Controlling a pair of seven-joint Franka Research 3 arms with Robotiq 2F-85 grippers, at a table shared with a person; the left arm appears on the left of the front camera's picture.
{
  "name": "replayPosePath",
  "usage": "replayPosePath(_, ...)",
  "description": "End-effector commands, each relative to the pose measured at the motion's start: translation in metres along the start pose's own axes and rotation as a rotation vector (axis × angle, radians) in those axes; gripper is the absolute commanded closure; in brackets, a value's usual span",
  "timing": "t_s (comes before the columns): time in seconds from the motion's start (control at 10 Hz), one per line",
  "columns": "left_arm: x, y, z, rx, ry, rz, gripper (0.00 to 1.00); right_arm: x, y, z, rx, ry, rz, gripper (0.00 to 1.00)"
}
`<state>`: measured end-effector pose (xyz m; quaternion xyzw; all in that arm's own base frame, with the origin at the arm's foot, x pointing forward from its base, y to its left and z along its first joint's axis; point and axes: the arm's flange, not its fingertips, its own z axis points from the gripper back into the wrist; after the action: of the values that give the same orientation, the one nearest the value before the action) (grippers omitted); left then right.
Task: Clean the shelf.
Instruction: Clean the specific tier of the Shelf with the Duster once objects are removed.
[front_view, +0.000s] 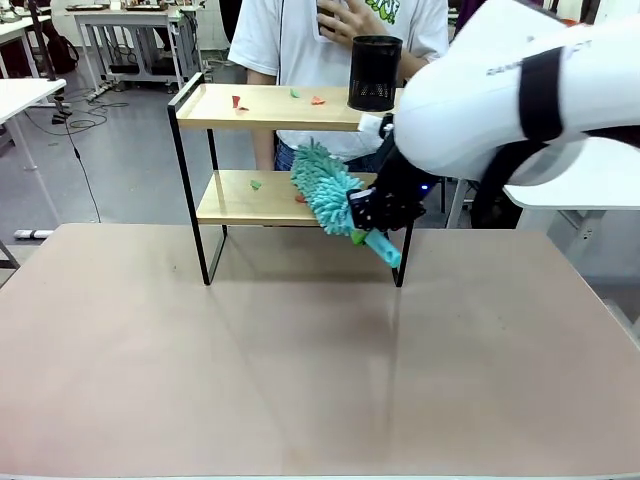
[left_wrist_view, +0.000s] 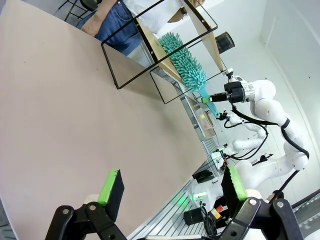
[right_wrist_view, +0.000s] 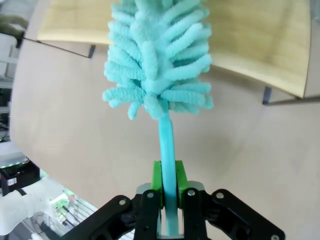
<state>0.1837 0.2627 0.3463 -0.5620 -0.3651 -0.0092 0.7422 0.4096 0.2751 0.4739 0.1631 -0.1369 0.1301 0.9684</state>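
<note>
Tan table (front_view: 300, 380): shelf (front_view: 270, 107) long axis left-right; right gripper (right_wrist_view: 169, 185) clamps duster (front_view: 325, 190) handle; left gripper (left_wrist_view: 172, 185) spread, empty.

Nothing can be read in full. A short line of small grey capital letters (front_view: 512, 66) runs along the smooth white shell of the right robot arm (front_view: 470, 110), near the front view's top right corner. It is too faint to spell out. Green print (front_view: 384, 9) on the person's white T-shirt (front_view: 290, 50) is cropped at the top edge and illegible
</note>
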Motion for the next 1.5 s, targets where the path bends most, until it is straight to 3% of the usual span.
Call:
replayPosePath(0.0,0.001,-0.001,-0.001,-0.015,-0.017,-0.028,0.00,0.018,0.024,-0.020,-0.032,0.042,0.021,0.88)
replayPosePath(0.6,0.001,-0.001,-0.001,-0.015,-0.017,-0.028,0.00,0.003,0.061,-0.029,0.113,0.151,0.261,0.88)
replayPosePath(0.8,0.001,-0.001,-0.001,-0.015,-0.017,-0.028,0.00,-0.010,0.053,-0.019,0.142,0.306,0.425,0.88)
replayPosePath(1.0,0.001,-0.001,-0.001,-0.015,-0.017,-0.028,0.00,-0.023,0.042,-0.001,0.293,0.440,0.531,0.88)
replayPosePath(1.4,0.001,-0.001,-0.001,-0.015,-0.017,-0.028,0.00,-0.031,0.025,0.019,0.364,0.412,0.493,0.88)
